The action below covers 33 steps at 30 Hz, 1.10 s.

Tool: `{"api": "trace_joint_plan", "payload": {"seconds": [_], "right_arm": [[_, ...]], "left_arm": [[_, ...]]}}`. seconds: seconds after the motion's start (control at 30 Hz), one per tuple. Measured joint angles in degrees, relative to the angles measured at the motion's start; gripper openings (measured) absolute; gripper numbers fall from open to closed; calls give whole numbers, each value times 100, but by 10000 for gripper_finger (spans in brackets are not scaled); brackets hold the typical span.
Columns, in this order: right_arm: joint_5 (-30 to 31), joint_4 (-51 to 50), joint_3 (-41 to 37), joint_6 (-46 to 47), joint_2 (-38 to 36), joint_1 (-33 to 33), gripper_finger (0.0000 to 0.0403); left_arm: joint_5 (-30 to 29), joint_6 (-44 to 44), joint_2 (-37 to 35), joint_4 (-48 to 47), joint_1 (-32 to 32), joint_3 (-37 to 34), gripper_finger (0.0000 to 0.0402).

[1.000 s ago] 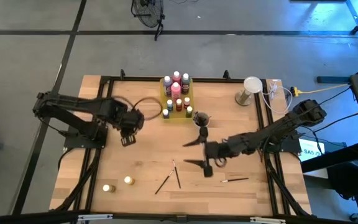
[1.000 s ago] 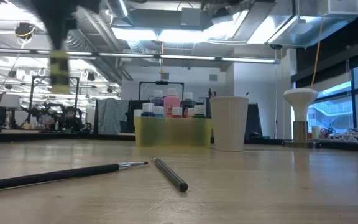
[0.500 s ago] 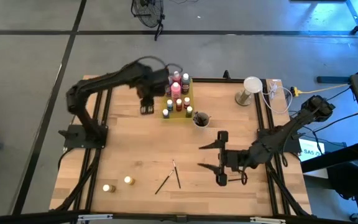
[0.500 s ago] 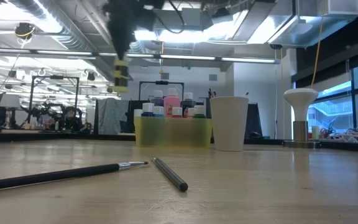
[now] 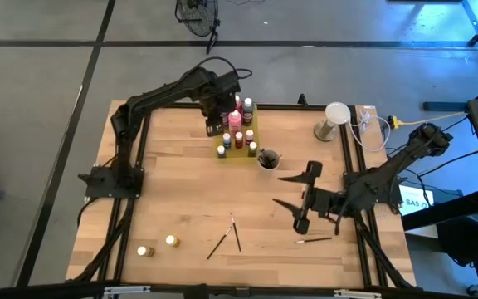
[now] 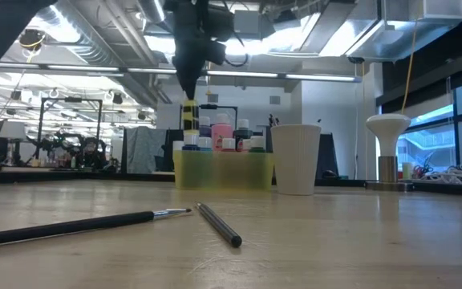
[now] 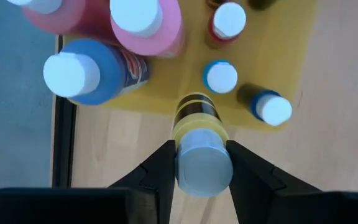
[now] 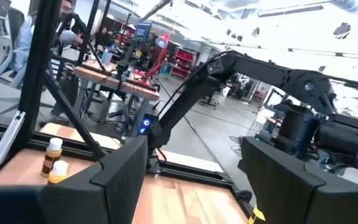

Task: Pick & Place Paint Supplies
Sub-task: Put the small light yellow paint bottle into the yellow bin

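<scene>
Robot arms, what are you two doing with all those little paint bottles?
The left hand is shut on a small yellow paint bottle and holds it over the edge of the yellow tray, where other bottles stand. The right hand hangs open above the wooden table, empty. Two more bottles and a few brushes lie on the table, not yet put away.

held bottle (image 7: 199,152): yellow, dark band, white cap | tray (image 7: 291,56): translucent yellow
</scene>
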Motion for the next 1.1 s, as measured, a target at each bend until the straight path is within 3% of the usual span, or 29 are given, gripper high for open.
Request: {"api": "trace_joint_plan", "payload": {"seconds": [0.27, 0.5, 1.1], "right_arm": [[1, -783, 0, 478, -359, 211, 264], [1, -1295, 0, 888, -365, 351, 264], [3, -1621, 0, 1062, -368, 332, 264]], "left_arm": [[334, 119, 91, 562, 41, 0, 115], [238, 97, 247, 601, 173, 0, 115], [386, -61, 836, 614, 203, -20, 115]]}}
